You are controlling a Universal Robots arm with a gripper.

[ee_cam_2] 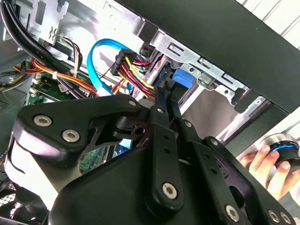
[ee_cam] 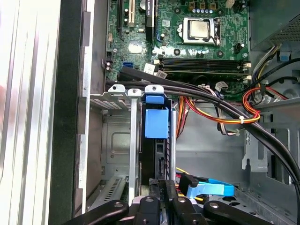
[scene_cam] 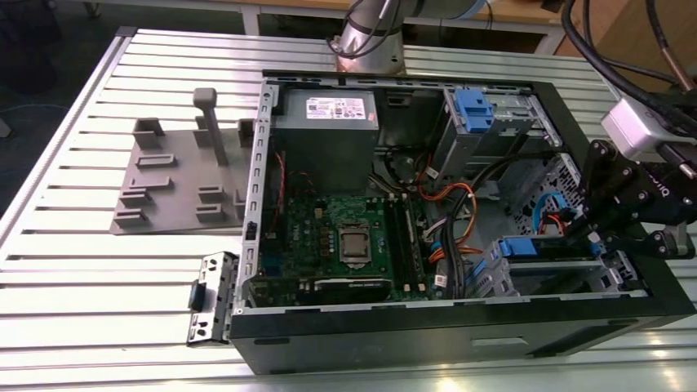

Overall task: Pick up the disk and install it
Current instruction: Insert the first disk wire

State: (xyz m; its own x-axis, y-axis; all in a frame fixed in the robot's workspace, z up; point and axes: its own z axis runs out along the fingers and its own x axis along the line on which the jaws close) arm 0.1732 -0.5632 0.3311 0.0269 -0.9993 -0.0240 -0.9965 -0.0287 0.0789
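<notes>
**A:** What are you looking at inside the case (scene_cam: 458, 339)?

**B:** You have an open black tower lying on its side on the slatted table (scene_cam: 98, 269). Inside you can see the green motherboard (scene_cam: 343, 237), a grey power supply (scene_cam: 325, 122) with a white sticker toward the arm's base, and a metal drive cage (scene_cam: 490, 122) with a blue front beside it. Orange, red and black cables (scene_cam: 458, 220) run across the middle.

**A:** And the disk?

**B:** Your disk (ee_cam: 158, 136) stands on edge in the grey metal bay (ee_cam: 117, 140) at the case's corner, on the exterior view's right. In the first wrist view you see it slotted between the bay's rails, its blue carrier tab toward the motherboard and its dark edge running back to the gripper.

**A:** What is the gripper doing?

**B:** Your gripper (ee_cam: 161, 185) sits right at the disk's near end, the black fingers (ee_cam_2: 164, 101) drawn close together. In the second wrist view the blue tab (ee_cam_2: 183, 77) shows just past the fingertips, with a blue data cable (ee_cam_2: 96, 63) looping nearby.

**A:** Anything outside the case?

**B:** A grey holder tray (scene_cam: 179, 175) lies on the table, well apart, and a person's hand (ee_cam_2: 265, 166) rests on a round knob (ee_cam_2: 283, 147).
</notes>
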